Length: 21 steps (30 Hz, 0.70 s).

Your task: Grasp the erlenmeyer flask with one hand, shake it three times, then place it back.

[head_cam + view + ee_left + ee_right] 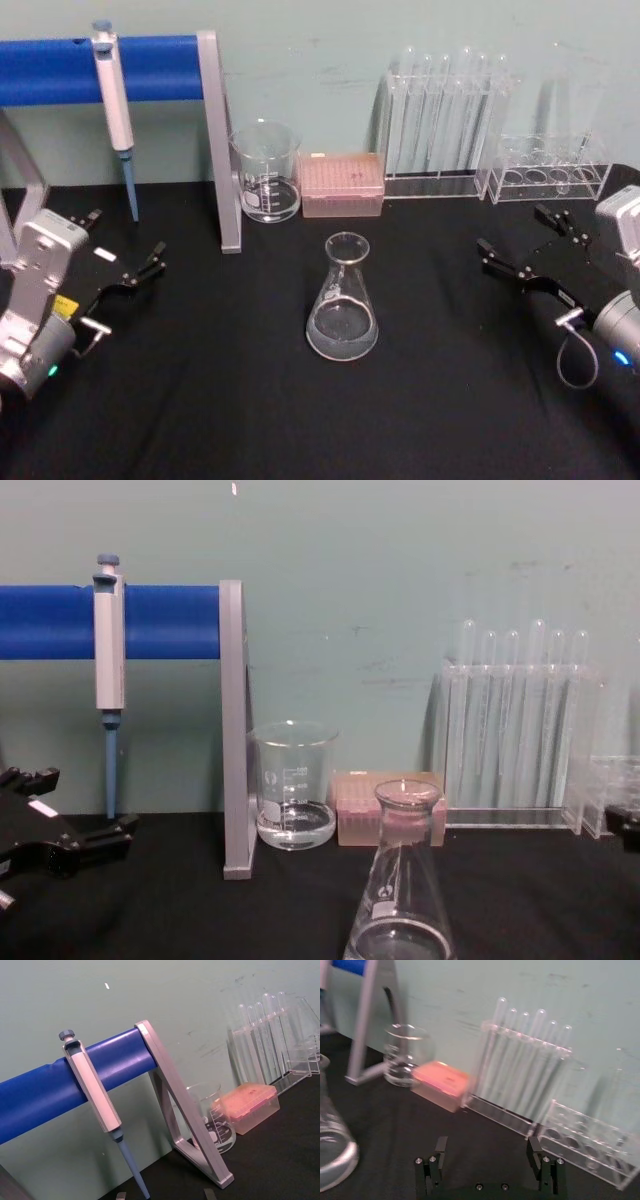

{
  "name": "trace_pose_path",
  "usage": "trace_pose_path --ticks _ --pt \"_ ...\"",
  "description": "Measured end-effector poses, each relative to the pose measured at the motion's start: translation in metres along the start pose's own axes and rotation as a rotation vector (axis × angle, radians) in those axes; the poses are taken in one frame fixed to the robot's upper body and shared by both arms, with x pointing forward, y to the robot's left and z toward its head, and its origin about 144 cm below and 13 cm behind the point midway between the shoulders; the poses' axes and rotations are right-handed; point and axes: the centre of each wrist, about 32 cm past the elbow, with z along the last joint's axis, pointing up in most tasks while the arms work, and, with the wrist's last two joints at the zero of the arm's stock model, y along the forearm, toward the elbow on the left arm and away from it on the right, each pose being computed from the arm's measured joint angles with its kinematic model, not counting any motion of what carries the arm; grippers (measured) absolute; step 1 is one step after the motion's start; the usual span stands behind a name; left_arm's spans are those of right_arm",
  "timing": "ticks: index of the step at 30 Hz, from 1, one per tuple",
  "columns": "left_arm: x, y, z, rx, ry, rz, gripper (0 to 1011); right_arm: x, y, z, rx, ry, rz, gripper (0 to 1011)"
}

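The erlenmeyer flask [342,300] stands upright in the middle of the black table, a little clear liquid in its wide base; it also shows in the chest view [400,890] and at the edge of the right wrist view [331,1147]. My left gripper [125,245] rests at the table's left, open and holding nothing, well away from the flask; its fingertips [210,1193] just show in the left wrist view. My right gripper [518,235] sits at the table's right, open and holding nothing [487,1147], about as far from the flask on the other side.
Along the back wall stand a glass beaker [266,175], a pink tip box [342,185], a rack of test tubes [440,120] and a low clear rack [550,168]. A pipette [115,100] hangs on a blue bar with a grey upright [225,150].
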Motion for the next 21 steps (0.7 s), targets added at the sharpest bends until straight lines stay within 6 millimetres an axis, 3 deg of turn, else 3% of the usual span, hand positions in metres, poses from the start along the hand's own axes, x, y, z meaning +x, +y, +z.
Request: trace_pose_path --ticks 10,21 --pt "0.0 0.0 0.0 0.0 0.0 0.0 1001 0.004 -0.01 0.011 0.013 0.105 0.159 1002" --pt "0.0 0.0 0.0 0.0 0.0 0.0 1001 -0.009 -0.012 0.015 0.015 0.166 0.339 1002"
